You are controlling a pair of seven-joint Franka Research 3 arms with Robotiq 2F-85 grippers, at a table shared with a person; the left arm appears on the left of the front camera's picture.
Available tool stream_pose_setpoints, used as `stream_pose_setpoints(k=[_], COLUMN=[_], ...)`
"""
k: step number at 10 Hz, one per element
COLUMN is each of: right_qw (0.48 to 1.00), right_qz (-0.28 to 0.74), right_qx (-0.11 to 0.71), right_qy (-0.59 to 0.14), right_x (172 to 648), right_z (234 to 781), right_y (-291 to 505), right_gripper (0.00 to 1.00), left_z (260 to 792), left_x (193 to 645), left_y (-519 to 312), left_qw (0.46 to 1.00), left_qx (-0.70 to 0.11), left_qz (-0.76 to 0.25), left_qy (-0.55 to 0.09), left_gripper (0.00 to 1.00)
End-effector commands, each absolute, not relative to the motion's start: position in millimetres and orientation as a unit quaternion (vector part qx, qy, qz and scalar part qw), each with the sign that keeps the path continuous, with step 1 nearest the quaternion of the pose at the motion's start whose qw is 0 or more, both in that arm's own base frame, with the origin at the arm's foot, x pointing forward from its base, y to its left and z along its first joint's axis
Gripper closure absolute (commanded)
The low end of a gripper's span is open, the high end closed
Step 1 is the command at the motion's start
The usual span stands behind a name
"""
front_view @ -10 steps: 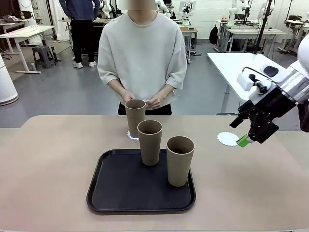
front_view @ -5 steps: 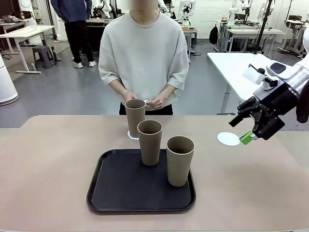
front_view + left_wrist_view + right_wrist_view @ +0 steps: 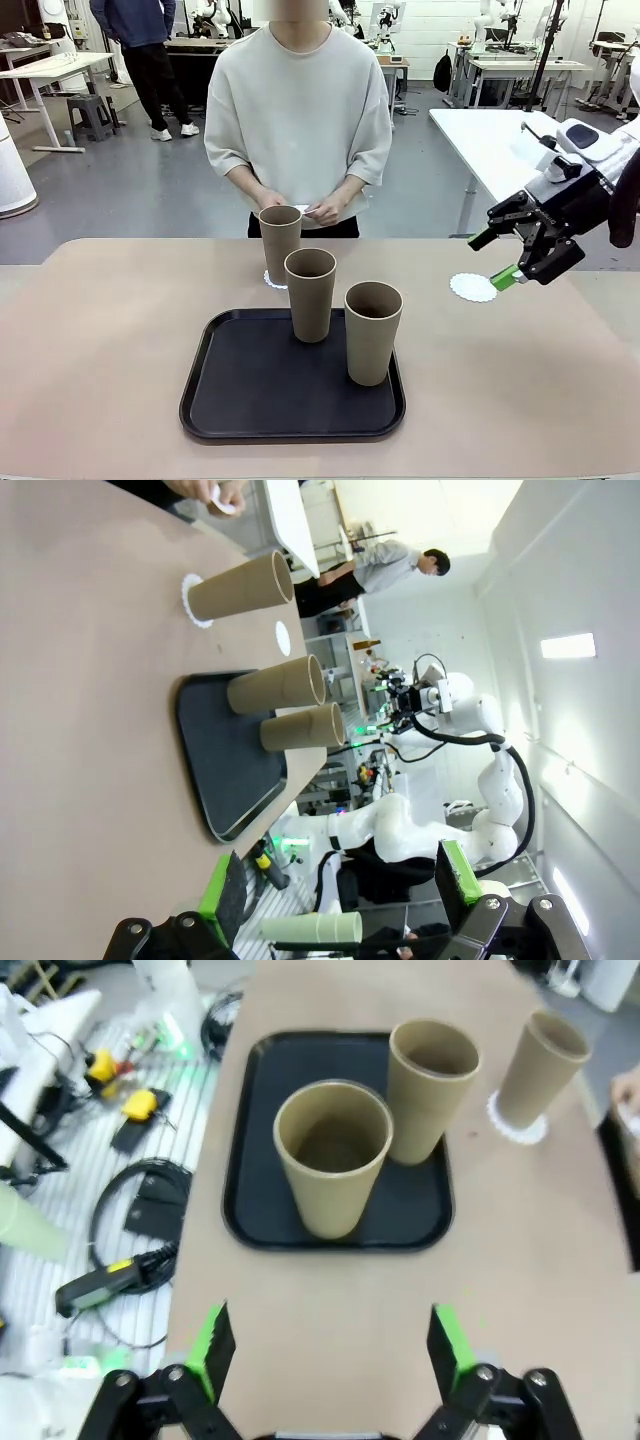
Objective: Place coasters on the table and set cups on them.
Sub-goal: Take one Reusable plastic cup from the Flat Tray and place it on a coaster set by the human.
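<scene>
- right pincer [image 3: 492, 258] raised over the right side of the beige surface [image 3: 100, 350], jaws wide and empty, green tip much higher than a bare coaster [image 3: 472, 288].
- left pincer [image 3: 338, 880] raised and well back from the things, jaws also wide, holding nothing.
- far cup [image 3: 280, 243] upright on a second coaster [image 3: 270, 281], near the person's hands [image 3: 322, 212]; something small and white pinched there, likely another doily.
- middle cup [image 3: 310, 293] and near cup [image 3: 372, 331] upright on the black tray [image 3: 230, 400], close together, seemingly not touching.
- likely next: near cup over to the bare coaster.
- risk: tall, light, tapered cups; a finger clipping a rim, or a hard squeeze high up, likely to tip or dent one.
- risk: open jaws nudging the middle cup while closing round the near one, given the small gap between them.
- risk: thin paper easily dragged or folded by a cup set down sliding, or by the green tip if it comes down low.
- risk: cup landing off-centre, half off the lace edge.
</scene>
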State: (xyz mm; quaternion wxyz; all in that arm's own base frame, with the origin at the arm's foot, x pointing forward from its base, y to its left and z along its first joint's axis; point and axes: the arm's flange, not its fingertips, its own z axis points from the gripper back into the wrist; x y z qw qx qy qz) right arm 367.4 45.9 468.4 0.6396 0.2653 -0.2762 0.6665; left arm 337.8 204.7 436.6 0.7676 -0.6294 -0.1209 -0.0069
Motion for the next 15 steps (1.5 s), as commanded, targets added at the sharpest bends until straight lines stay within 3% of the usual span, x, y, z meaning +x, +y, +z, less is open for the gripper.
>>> stream_pose_setpoints(k=[1, 8, 15], right_qw=[0.611, 0.53, 0.547], right_qz=[0.661, 0.622, 0.605], right_qx=[0.287, 0.455, 0.467], right_qy=[-0.328, -0.354, -0.34], right_x=[382, 395, 397], right_z=[422, 346, 326], right_y=[42, 40, 41], right_gripper=[0.0, 0.0, 0.0], left_z=[437, 437, 437], left_x=[337, 337, 337], left_y=[204, 204, 204], left_qw=[0.77, 0.77, 0.77], left_qx=[-0.625, -0.625, -0.625], left_qz=[-0.004, -0.004, -0.004], left_qy=[-0.127, -0.127, -0.127], left_gripper=[0.0, 0.0, 0.0])
